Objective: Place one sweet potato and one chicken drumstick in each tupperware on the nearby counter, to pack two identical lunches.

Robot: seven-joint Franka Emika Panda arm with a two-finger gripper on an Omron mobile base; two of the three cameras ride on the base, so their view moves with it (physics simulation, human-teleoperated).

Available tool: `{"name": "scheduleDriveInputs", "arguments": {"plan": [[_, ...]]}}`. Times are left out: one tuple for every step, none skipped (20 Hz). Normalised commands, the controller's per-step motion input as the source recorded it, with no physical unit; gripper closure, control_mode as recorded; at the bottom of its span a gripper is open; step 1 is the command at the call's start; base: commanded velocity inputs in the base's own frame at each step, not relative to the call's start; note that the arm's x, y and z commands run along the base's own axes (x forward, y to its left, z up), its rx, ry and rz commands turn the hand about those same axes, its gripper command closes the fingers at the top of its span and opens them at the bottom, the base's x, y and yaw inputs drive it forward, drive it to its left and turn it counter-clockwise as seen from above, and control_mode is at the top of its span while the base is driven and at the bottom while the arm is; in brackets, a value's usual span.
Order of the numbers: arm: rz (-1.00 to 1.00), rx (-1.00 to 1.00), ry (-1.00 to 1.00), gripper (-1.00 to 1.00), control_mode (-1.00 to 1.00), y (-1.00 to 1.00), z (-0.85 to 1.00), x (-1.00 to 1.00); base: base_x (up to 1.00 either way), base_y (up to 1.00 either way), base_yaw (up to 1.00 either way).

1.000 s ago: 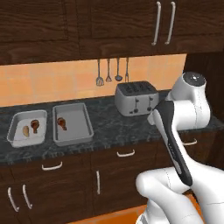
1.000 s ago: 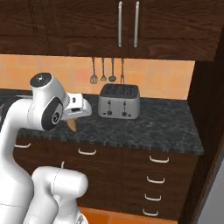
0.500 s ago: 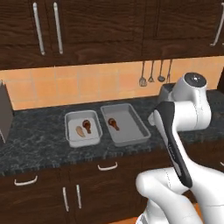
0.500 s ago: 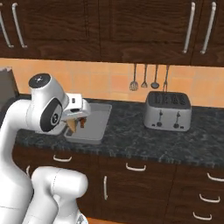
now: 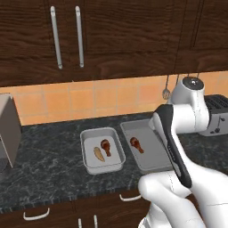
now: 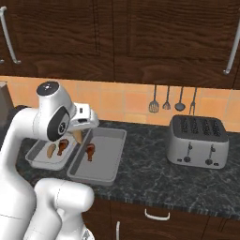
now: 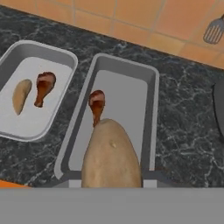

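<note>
One sweet potato stays clamped in the claw as the base rolls up, bringing the longer tupperware, holding just a drumstick, underneath.

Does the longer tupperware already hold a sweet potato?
No, the longer tupperware holds just a drumstick; the second sweet potato is in the gripper above it.

tan sweet potato, reddish-brown drumstick, grey tupperware, black marbled counter

Base has driven left; toaster now apparently sits farther right
</note>
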Motion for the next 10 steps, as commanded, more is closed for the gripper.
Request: {"name": "scheduleDriveInputs", "arguments": {"plan": [[0.00,0.11,0.00,1.00,-1.00,0.01,-1.00,0.62,0.00,0.00,0.00],[0.00,0.11,0.00,1.00,-1.00,0.03,-1.00,0.72,0.00,0.00,0.00],[-0.07,0.06,0.00,1.00,-1.00,0.03,-1.00,0.69,0.00,0.00,0.00],[-0.11,0.05,0.00,1.00,-1.00,0.00,-1.00,0.66,0.00,0.00,0.00],[-0.12,0.03,0.00,1.00,-1.00,0.00,-1.00,0.73,0.00,0.00,0.00],[-0.23,0.00,0.08,1.00,-1.00,0.00,-0.94,0.89,0.00,0.00,0.00],[-0.31,0.00,0.15,1.00,-1.00,0.00,-0.85,0.89,0.00,0.00,0.00],[-0.31,0.00,0.15,1.00,-1.00,0.00,-0.77,0.85,0.00,0.00,0.00],[-0.30,0.01,0.17,1.00,-1.00,0.00,-0.68,0.75,0.00,0.00,0.00],[-0.29,0.03,0.17,1.00,-1.00,-0.01,-0.53,0.64,0.00,0.00,0.00]]}}
